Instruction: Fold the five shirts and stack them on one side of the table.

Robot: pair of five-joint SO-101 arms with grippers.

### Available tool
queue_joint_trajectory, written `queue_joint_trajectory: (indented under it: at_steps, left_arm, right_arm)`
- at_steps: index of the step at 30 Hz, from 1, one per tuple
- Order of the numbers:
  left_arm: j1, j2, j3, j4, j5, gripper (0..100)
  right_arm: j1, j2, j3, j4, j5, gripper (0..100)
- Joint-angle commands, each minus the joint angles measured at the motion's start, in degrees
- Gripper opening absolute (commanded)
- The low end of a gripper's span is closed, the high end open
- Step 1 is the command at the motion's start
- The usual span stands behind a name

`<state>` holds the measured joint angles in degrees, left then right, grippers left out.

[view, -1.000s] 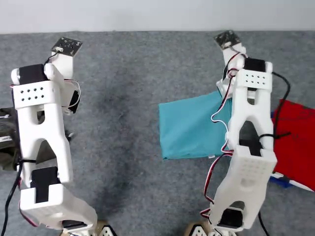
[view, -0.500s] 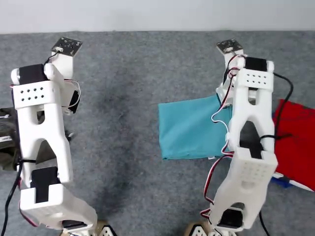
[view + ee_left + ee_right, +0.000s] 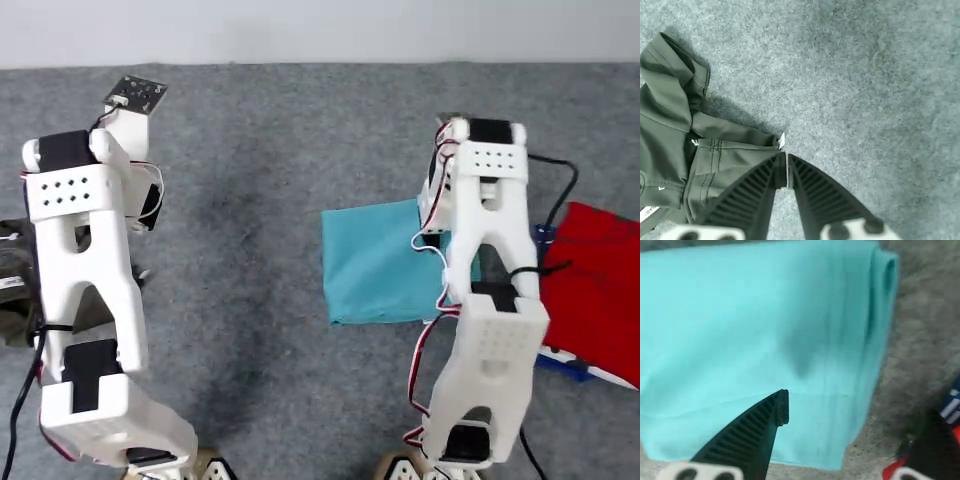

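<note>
High view, starting at the arm bases: the left arm (image 3: 85, 300) stands on the left of the grey, carpet-like bench (image 3: 250, 250), and the right arm (image 3: 490, 300) stands on the right. A crumpled dark green shirt (image 3: 12, 255) lies at the bench's left edge, partly under the left arm. A teal shirt (image 3: 375, 265) lies right of centre, folded into a neat rectangle, and the right arm crosses above its right part. A red shirt (image 3: 600, 290) lies flat at the right edge on top of a blue cloth (image 3: 565, 367), which peeks out at the near side. A pale wall (image 3: 320, 30) runs along the far side of the bench.

In the left wrist view, the left end effector (image 3: 785, 162) has its two ribbed fingers pressed together with nothing clearly between them. The tips are just beside the corner of the dark green shirt, where a small white tag (image 3: 781, 141) sticks out.

In the right wrist view, the right end effector (image 3: 857, 412) is spread wide over the teal shirt. One black ribbed finger (image 3: 771, 422) is over the cloth, and the other is out past the shirt's folded edge, by the red and blue fabric (whether either finger touches anything is not clear). A strip of grey bench separates the teal shirt's rolled edge from that fabric.
</note>
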<state>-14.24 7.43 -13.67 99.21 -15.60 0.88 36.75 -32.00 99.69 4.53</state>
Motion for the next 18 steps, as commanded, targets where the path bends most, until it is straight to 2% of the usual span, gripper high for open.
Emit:
queue_joint_trajectory:
  at_steps: [1, 4, 6, 11, 14, 16, 18]
  left_arm:
    - [-0.2, -3.1, -0.2, 1.3, -0.2, 2]
    - [-0.2, -3.1, -0.2, 1.3, -0.1, 2]
    - [-0.2, -2.9, -0.2, 1.3, -0.1, 2]
    - [-0.2, -2.8, -0.2, 1.3, -0.1, 2]
    - [-0.2, -2.8, -0.2, 1.3, -0.1, 2]
    - [-0.2, -2.8, -0.2, 1.3, -0.1, 2]
    - [-0.2, -2.8, -0.2, 1.3, -0.1, 2]
  right_arm:
    - [-0.8, 2.7, -3.2, -0.7, -0.9, 40.2]
    - [-0.7, 6.5, -3.2, -2.3, -0.9, 39.8]
    - [-0.8, 8.7, -3.2, -3.1, -0.4, 35.4]
    - [-0.5, 11.1, -3.2, -3.8, 2.8, 12.7]
    - [0.3, 11.3, -3.2, -4.0, 3.2, 2.3]
    - [1.0, 11.2, -3.3, -5.1, 4.2, 0.9]
    - [2.0, 11.2, -3.3, -6.8, 9.9, 0.9]
